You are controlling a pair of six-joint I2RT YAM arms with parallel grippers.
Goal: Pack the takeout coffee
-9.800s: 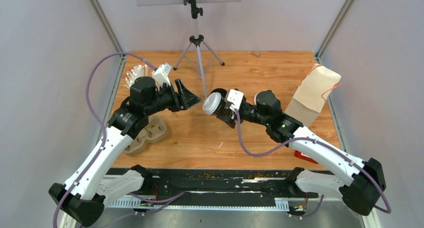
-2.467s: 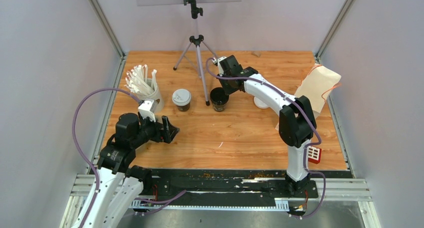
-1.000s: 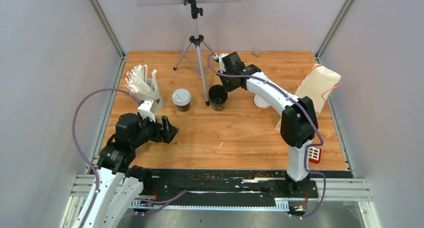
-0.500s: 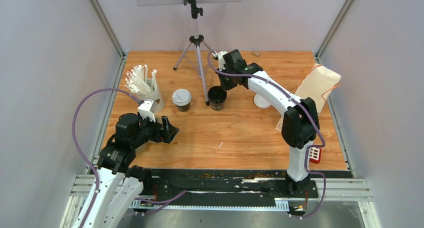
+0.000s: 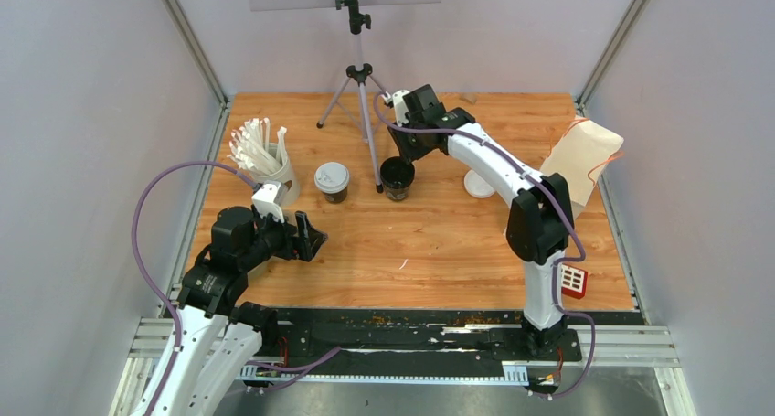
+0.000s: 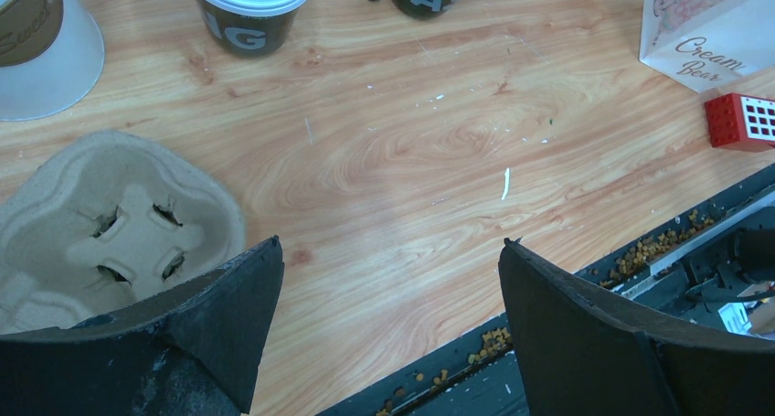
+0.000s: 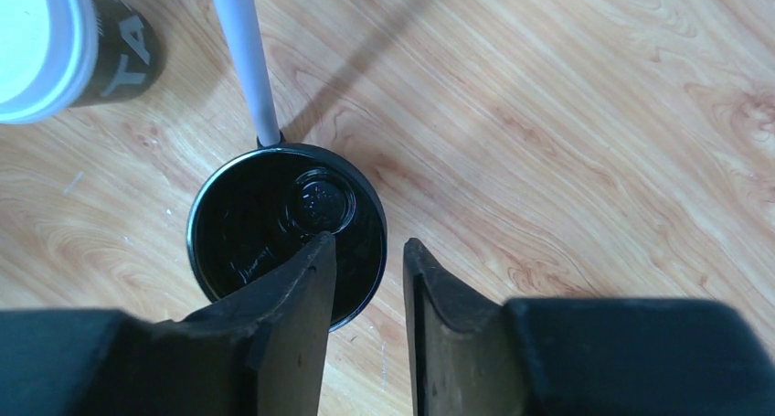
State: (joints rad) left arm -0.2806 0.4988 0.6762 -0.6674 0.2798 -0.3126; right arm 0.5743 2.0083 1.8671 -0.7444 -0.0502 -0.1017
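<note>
Your right pincer [image 7: 368, 242], narrowly parted, straddles the lidless cup's [image 7: 247, 224] rim; the loose white lid [image 5: 477, 187] lies to its right, nearest that arm

Lit bright and even from overhead in the top view, sharp edge to edge, with only faint soft shadows on the wooden table [image 5: 439, 242]. In the right wrist view, crisp on the wood grain, with a soft shadow of the tripod leg [image 7: 247, 59] stretching toward 1 o'clock, small glints inside the glossy open black cup [image 7: 247, 233], white lid [image 7: 27, 41] washed out at 10 o'clock, right gripper [image 7: 367, 242] dark and blurred along 6 o'clock. In the left wrist view, equally bright and sharp, left gripper [image 6: 390, 243] dark and slightly soft at 5 and 7 o'clock.
</note>
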